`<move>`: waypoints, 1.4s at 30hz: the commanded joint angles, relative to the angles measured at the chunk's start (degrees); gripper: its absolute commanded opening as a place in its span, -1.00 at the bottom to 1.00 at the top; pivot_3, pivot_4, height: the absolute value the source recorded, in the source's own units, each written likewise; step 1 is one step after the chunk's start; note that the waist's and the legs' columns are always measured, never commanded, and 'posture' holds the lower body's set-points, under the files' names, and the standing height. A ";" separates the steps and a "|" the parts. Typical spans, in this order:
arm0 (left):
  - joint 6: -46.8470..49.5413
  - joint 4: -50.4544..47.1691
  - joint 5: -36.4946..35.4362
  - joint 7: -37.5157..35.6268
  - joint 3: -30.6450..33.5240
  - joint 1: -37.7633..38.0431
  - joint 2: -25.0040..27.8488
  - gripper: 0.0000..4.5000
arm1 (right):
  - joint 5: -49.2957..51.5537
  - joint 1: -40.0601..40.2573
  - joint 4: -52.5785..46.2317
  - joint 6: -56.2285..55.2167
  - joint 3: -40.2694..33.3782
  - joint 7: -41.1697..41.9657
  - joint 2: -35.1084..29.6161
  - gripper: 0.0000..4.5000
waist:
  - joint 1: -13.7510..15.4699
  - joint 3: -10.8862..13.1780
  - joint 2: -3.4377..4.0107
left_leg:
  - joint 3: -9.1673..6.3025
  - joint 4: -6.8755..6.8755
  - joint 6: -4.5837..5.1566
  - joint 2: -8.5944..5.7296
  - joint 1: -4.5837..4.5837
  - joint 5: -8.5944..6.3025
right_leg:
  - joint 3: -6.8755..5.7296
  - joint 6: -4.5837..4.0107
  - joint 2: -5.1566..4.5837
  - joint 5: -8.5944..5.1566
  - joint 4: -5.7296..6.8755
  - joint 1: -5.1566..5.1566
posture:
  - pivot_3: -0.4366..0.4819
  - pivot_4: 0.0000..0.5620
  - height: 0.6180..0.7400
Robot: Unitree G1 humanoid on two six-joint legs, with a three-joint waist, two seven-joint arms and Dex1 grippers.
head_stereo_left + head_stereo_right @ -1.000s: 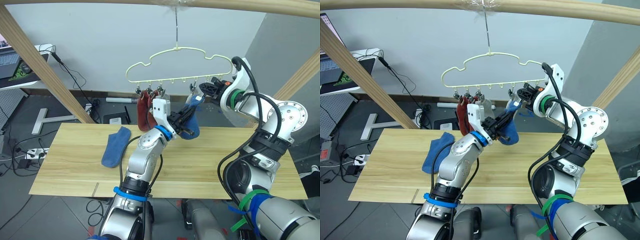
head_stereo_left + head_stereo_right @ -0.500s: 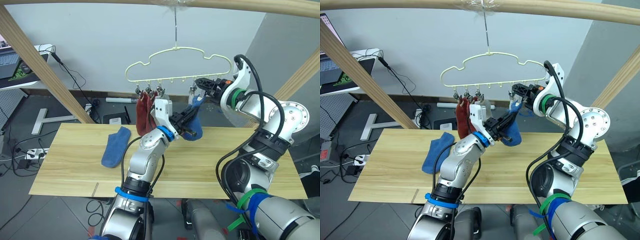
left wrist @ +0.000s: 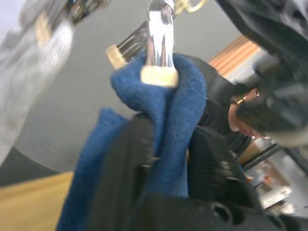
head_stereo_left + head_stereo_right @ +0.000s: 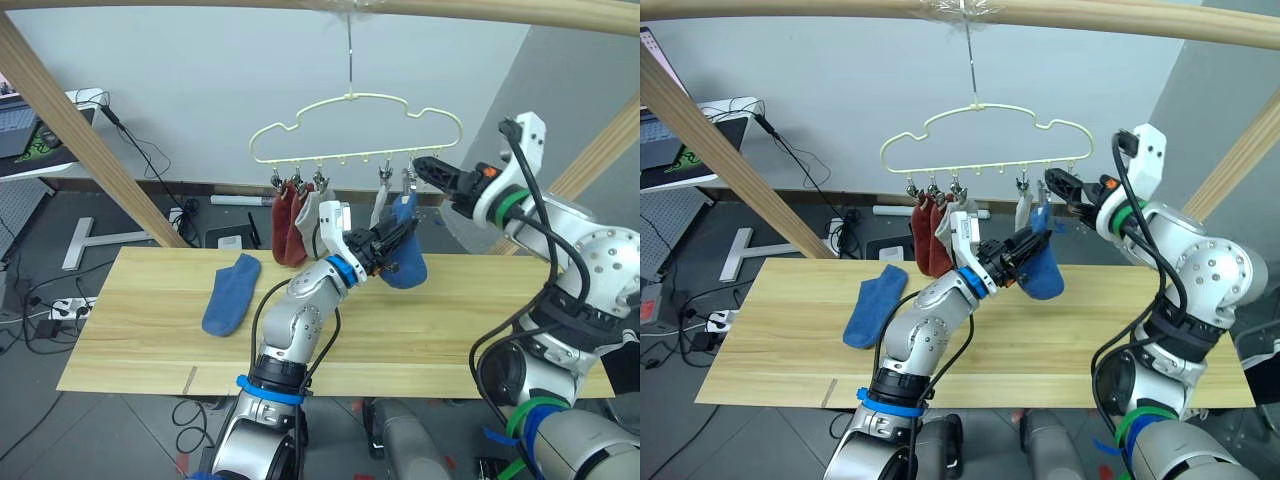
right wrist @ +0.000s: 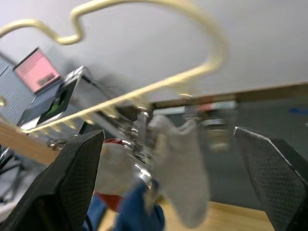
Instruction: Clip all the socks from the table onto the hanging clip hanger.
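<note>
From the head views, the hanger is hanging from the pole above the far edge of the tabletop. Two red socks and a grey sock are dangling from its left clips, and another grey sock is hanging further right. Next to that one, a blue sock is hanging from a clip while the left tool is opening around its upper part. The right tool is hovering just right of that clip, fingers spread wide, holding nothing. One blue sock is lying on the left of the tabletop, so I judge five are up and one is left, once the left tool lets go.

In the left wrist view, the metal clip is biting the bunched top of the blue sock, and the black fingers are parting around the cloth below it.

In the right wrist view, the two fingers are standing far apart, framing the hanger wire and the grey sock. The clips here are blurred, so I cannot tell how firmly each is gripping.
</note>
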 commanded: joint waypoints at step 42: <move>8.07 -22.88 -3.38 -1.12 4.95 -0.31 21.65 0.90 | -28.92 10.51 19.85 -59.31 29.17 3.31 -1.38 0.02 | 0.93 0.02 0.00 | 0.02 0.03 -0.02 0.08 0.10 0.01 | 0.07 -0.01 0.00 0.00 0.10 0.01 | -0.06 -0.04 1.00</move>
